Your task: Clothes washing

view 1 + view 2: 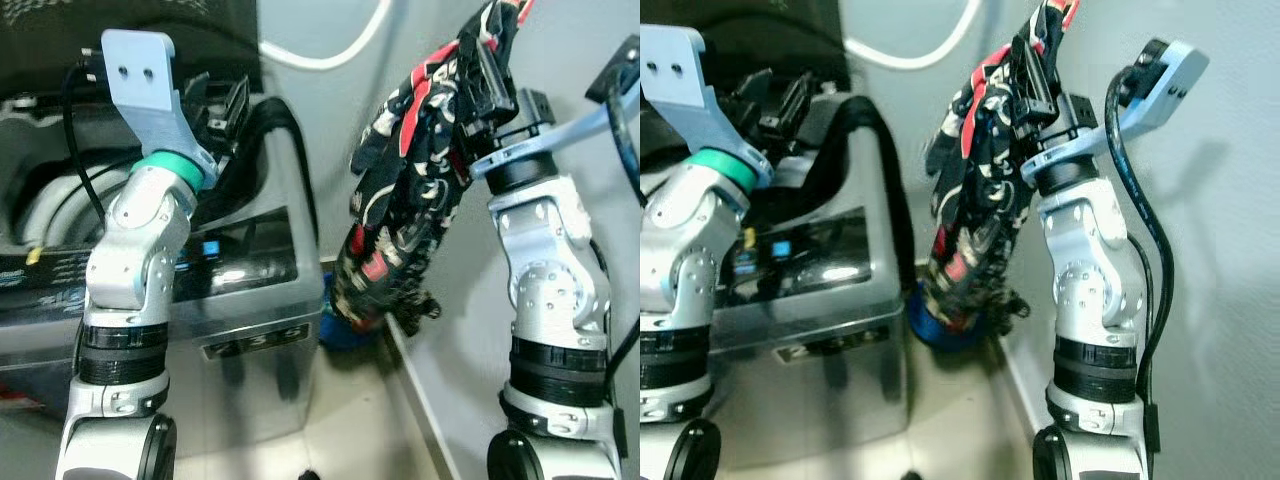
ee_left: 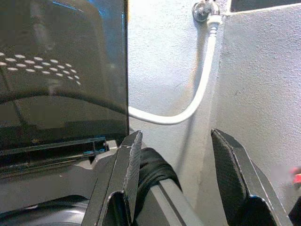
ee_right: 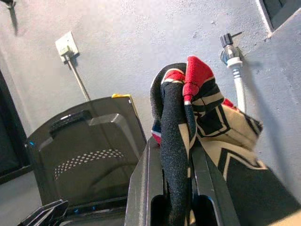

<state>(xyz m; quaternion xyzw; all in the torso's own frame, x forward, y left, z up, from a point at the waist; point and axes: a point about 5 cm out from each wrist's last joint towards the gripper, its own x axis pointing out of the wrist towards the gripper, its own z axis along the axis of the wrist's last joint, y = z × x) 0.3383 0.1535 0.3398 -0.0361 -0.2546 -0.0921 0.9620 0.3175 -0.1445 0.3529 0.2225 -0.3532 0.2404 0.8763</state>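
The right gripper (image 3: 171, 188) was clamped on a patterned garment (image 1: 410, 190) — black, red and cream cloth — with its two black fingers (image 3: 141, 188) pressed close against a bunched fold that stood up between them. The arm was raised near the grey wall (image 1: 1230, 300), and most of the garment hung down from the grip in a long drape beside the washing machine (image 1: 250, 300), its lower end reaching a blue object (image 1: 940, 330) on the floor in the gap between machine and wall. Whether the cloth rested on that object or merely hung in front of it could not be told.

The left gripper (image 2: 176, 181) held nothing; its fingers (image 2: 127, 179) stood well apart, with bare wall showing between them. It hovered above the top rear of the machine, near a black cloth (image 1: 270, 130) draped over the machine's right edge — apparently close to the cloth, though contact could not be judged. The machine's dark lid (image 3: 89, 146) stood raised, and its drum opening (image 1: 60, 200) was partly visible behind the left arm. A white hose (image 2: 197, 94) ran from a wall tap (image 2: 204, 9) down behind the machine.
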